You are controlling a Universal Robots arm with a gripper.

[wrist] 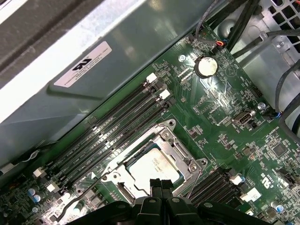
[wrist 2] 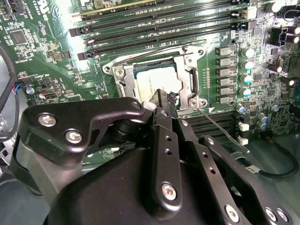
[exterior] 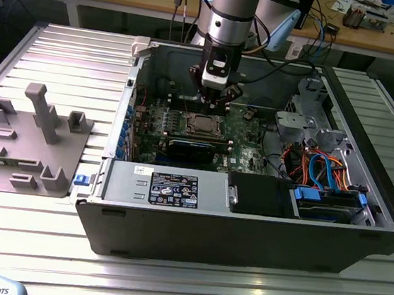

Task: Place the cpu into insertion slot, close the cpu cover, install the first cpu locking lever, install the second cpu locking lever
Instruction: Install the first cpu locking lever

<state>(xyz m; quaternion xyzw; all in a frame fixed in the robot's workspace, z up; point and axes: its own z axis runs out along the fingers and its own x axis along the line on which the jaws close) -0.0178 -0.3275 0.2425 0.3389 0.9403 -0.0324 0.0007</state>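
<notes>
The gripper has its two black fingers pressed together with nothing between them. In both wrist views the tips hang just above the near edge of the cpu; contact cannot be confirmed. The cpu lies flat in the insertion slot, dull metal top up. The cpu cover is folded down around it, and the chip shows through the cut-out middle. A thin wire locking lever slants away from one socket corner over the neighbouring memory slots.

In the exterior view the gripper points straight down. The arm stands vertical above it and reaches from overhead into the open computer case. The green motherboard lies flat beneath the tool. The case rests on a ribbed aluminium table. A grey fixture plate sits on the table at the exterior view's left, well apart from the arm.
</notes>
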